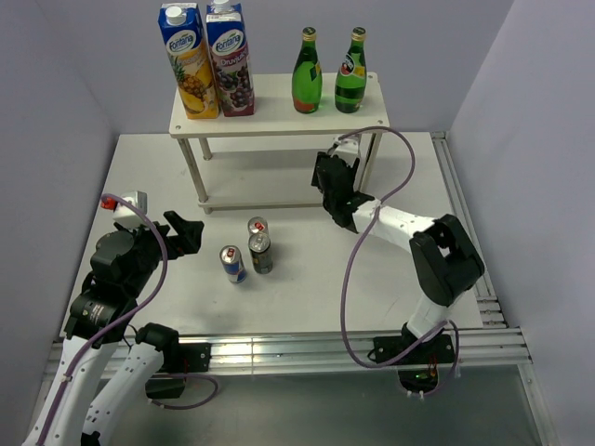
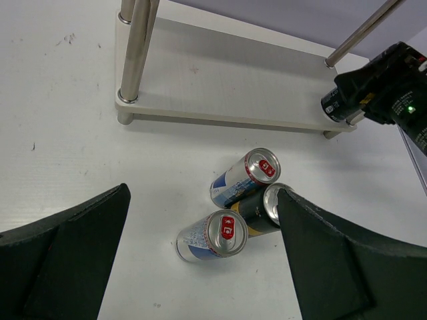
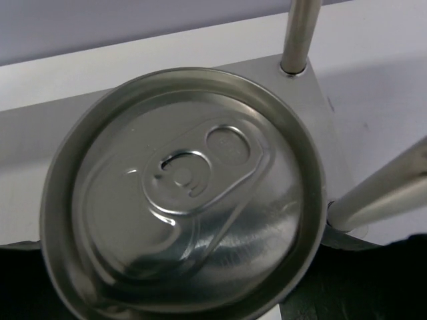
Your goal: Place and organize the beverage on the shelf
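The white shelf [image 1: 279, 119] carries two juice cartons [image 1: 209, 63] and two green bottles [image 1: 323, 72] on its top board. My right gripper [image 1: 335, 181] is shut on a dark can [image 2: 331, 105] at the right end of the lower board [image 2: 233, 87]. That can's silver lid [image 3: 180, 200] fills the right wrist view. Three more cans stand together on the table: a blue-silver one [image 1: 257, 228], a dark one [image 1: 261, 253] and another blue-silver one [image 1: 232, 264]. My left gripper [image 2: 201, 193] hangs open above and left of them, holding nothing.
Thin metal shelf legs [image 3: 297, 33] stand close behind and right of the held can. Grey walls close in the table on the left, back and right. A rail [image 1: 465, 232] runs along the table's right edge.
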You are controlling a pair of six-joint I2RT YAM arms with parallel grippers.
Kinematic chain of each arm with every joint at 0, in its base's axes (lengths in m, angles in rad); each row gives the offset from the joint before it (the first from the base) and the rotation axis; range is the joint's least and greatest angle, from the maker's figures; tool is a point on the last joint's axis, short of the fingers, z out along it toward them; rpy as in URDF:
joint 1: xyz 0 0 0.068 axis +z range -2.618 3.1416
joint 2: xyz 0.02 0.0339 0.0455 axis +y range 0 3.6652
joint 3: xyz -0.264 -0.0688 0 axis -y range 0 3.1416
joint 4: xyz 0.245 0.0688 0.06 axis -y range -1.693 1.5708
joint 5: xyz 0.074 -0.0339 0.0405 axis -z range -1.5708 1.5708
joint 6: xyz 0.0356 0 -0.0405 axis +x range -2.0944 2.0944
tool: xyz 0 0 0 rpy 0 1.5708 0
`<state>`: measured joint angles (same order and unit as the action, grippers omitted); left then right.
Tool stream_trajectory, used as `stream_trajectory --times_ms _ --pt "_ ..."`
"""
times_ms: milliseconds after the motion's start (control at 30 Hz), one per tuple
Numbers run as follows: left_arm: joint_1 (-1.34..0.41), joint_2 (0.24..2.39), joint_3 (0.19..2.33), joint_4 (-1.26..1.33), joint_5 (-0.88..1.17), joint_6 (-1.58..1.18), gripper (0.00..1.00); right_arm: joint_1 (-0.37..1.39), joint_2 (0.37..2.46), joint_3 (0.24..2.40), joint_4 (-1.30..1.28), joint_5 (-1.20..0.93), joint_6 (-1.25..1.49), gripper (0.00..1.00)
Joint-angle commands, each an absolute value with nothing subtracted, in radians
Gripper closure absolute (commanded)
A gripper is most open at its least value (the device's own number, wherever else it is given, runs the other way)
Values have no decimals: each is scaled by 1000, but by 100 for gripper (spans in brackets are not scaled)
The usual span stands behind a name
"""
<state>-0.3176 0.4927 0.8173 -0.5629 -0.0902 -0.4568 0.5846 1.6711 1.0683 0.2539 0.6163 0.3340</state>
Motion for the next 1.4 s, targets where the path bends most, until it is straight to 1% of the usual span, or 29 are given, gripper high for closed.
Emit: stream_trajectory --times_ms 0,400,667,867,933,967,1033,1067,1100,1167,1267,1367 --pt "-314 491 811 -523 -71 -437 1 555 1712 1147 374 663 285 100" --pt "-314 508 811 -522 -64 -437 1 517 1841 1186 529 778 206 100" --pt "-314 512 811 -522 -64 -436 1 517 1911 1157 702 833 138 100" --pt "-314 509 811 -523 -67 -436 1 515 1942 1198 687 842 133 100" --pt "-314 508 811 -523 -67 -437 1 514 1948 1225 640 833 147 100" --pt "-314 506 810 -523 -69 -436 1 514 1950 1235 615 824 156 88" --pt "-314 503 811 -525 -72 -437 1 514 1947 1243 575 818 170 55" --pt "-314 503 811 -523 -72 -437 1 512 1934 1236 569 815 178 30" --pt "-314 502 811 -523 -72 -437 1 514 1927 1232 563 813 187 23" --pt "-314 500 813 -525 -74 -439 1 515 1910 1221 548 805 198 11" --pt "-314 497 813 -525 -75 -437 1 514 1894 1221 522 808 199 6" --pt "-314 491 810 -525 -77 -437 1 514 1875 1213 491 813 207 5"
